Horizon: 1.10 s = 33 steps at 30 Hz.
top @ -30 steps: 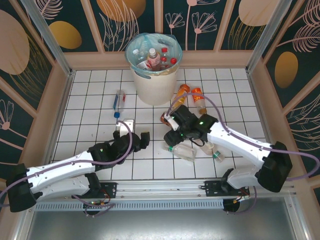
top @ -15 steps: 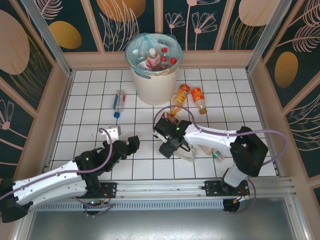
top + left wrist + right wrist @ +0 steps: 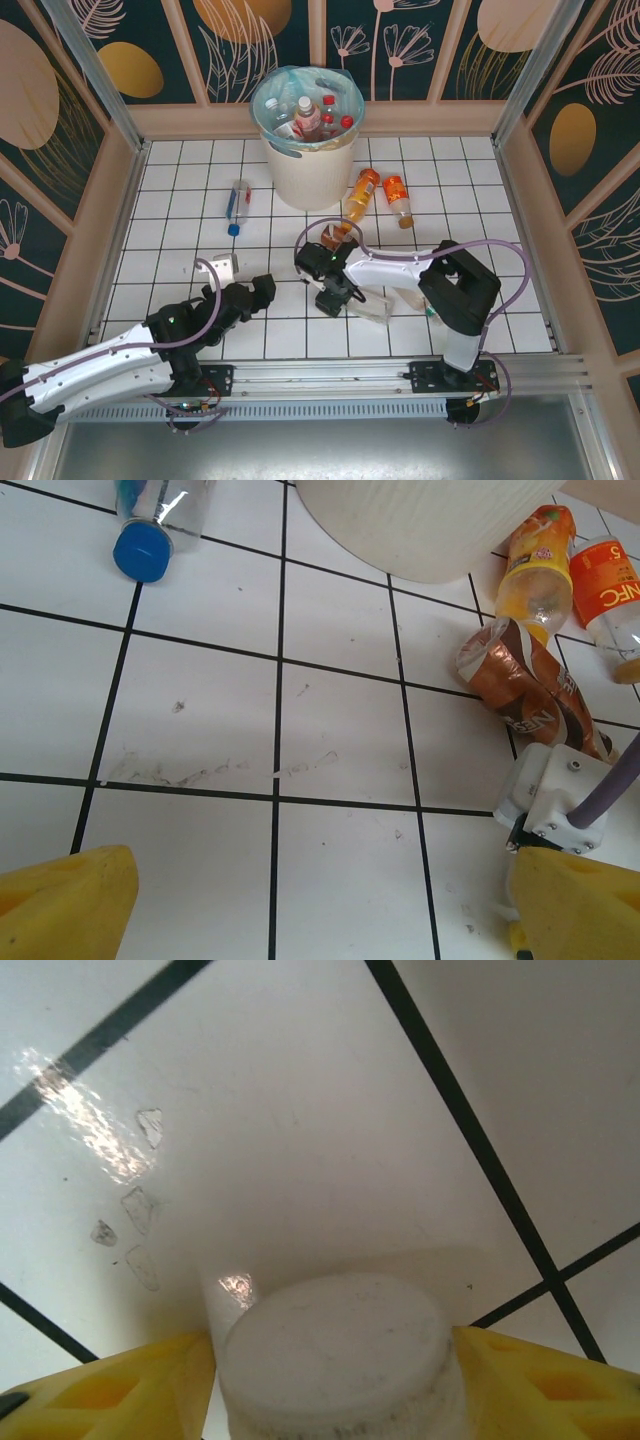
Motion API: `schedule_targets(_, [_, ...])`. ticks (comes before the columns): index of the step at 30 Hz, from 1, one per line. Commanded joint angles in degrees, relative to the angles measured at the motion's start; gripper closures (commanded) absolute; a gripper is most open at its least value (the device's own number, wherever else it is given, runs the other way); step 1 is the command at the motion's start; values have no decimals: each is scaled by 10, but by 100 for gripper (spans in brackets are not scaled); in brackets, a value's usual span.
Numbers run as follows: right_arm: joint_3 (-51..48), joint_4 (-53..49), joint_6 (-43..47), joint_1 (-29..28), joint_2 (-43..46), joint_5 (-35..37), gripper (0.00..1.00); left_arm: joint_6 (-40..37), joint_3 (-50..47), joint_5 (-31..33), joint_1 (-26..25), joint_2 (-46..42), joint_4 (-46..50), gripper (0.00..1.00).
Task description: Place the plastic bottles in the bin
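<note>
Lying on its side on the white tiles [image 3: 180, 180], a clear bottle [image 3: 372, 303] has its cap end toward the right gripper [image 3: 335, 296]. In the right wrist view that gripper [image 3: 335, 1362] grasps the round, matt white cap [image 3: 335, 1345], a yellow finger [image 3: 110, 1390] pressed against each side. The tile beneath is glossy, crossed by dark grout lines.

The left gripper [image 3: 262, 290] is raised over bare tile, well apart from every bottle. Its yellow fingers [image 3: 60, 900] are spread wide with nothing between them.

The brown bottle [image 3: 338, 235], crumpled and shiny, lies just beyond the right gripper, between it and the bin [image 3: 300, 175]. In the left wrist view it [image 3: 525, 685] almost touches the right arm's white wrist housing [image 3: 555, 795]. Two orange bottles [image 3: 362, 193] [image 3: 398, 198] lie farther back. One rests near the bin's base and the other just to the right of it. The blue-cap bottle [image 3: 238, 203] lies alone to the left of the bin.

That makes six bottles countable on the tiles: two clear, one brown, two orange and one blue-capped. The bin is round, off-white and faintly ribbed, lined with a pale teal bag. It holds several more bottles with red and white caps, too crowded to count.
</note>
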<state>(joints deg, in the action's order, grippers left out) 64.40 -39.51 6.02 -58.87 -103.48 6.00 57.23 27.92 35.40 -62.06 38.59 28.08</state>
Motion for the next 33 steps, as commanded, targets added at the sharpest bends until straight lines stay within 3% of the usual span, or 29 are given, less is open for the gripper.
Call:
schedule_targets(1, [22,-13,2,-2,-11,3,48,4,-4,15,-1,-7,15,5])
schedule_targets(7, [56,-51,-1,-2,2,-14,64,-2,-2,27,-2,-16,18,5])
schedule_targets(16, [129,-88,0,9,101,-64,68,-12,21,58,-1,-37,38,5])
schedule_targets(23, [286,-90,5,44,160,-98,70,-38,78,97,-1,-82,63,7])
schedule_targets(28, [404,-23,15,92,177,-130,72,-79,143,130,-1,-101,64,8])
schedule_targets(33, [420,176,27,164,189,-128,72,-128,201,148,-2,-84,46,8])
